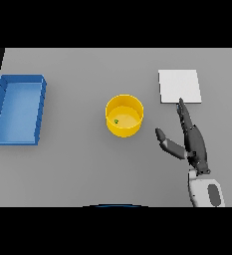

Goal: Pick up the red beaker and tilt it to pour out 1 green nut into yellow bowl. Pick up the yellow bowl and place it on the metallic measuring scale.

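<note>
Near the bench's middle stands the yellow bowl [124, 116] with a green nut [116, 121] inside. To its right, the right hand [191, 139] has straight, empty fingers; it should grip the rim firmly, then lift toward the measuring scale [179, 86].

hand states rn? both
Right hand: open, fingers straight, holding nothing, beside the yellow bowl.
Left hand: not in view.

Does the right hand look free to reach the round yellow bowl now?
Probably yes: the open right hand lies beside the round yellow bowl, with only bare grey table between them.
</note>
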